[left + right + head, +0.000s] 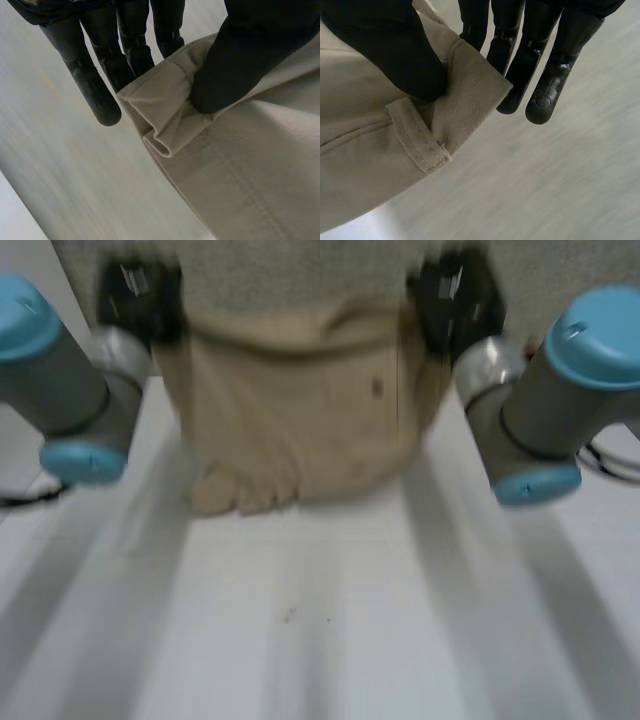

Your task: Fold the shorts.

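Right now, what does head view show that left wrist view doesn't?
Head view: the whole beige twill shorts on the white table, bunched at the near edge, with the left robot hand and right robot hand at the far corners. Left wrist view: the thumb pinching a folded corner against the fingers behind it. Both: the shorts and the left robot hand.

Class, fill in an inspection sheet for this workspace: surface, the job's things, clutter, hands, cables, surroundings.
Surface: white table, with a few small dark specks.
Job's things: beige shorts, held at the two far corners, near end bunched on the table.
Clutter: nothing seen.
Hands: left hand pinches one corner between thumb and fingers; right hand pinches the other, beside a belt loop.
Cables: black ones beside both arms.
Surroundings: grey speckled surface beyond the shorts.
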Available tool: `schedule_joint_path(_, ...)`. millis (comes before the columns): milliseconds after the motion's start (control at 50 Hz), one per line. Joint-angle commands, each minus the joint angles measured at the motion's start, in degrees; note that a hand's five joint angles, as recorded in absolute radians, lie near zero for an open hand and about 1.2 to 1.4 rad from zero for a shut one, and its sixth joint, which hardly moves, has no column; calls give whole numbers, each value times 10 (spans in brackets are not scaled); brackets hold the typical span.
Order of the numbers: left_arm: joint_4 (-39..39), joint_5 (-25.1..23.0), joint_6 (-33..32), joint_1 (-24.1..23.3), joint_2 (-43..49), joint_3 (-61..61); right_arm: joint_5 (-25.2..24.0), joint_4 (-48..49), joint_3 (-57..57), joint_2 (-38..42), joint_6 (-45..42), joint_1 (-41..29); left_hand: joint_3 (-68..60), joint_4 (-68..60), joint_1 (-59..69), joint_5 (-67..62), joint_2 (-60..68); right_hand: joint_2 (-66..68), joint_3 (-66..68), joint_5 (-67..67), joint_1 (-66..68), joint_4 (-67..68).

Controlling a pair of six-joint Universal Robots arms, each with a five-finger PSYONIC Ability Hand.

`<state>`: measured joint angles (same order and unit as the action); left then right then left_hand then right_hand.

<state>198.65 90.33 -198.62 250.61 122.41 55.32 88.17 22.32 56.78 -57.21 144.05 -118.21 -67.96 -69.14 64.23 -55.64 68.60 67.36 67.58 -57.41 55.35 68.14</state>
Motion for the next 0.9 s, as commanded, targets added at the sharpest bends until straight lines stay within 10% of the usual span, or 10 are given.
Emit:
schedule_joint_path(20,254,22,57,-13,-143,22,25,233,0,-79,133,3,-120,-109,158,-144,114,126,124,-126,247,119)
schedule_joint_path(400,254,-33,117,-11,-72,396,-26,-70,146,-16,105,3,-120,-109,158,-144,114,126,124,-126,247,119)
schedule_joint_path(660,-61,-26,54,-19,-34,420,-21,-211,206,47,23,5,-120,-109,158,-144,114,126,124,-126,247,119)
schedule_joint_path(900,-161,-30,40,-14,-179,479,-16,-263,274,-51,12,19,-120,-109,158,-144,114,126,124,-126,247,119)
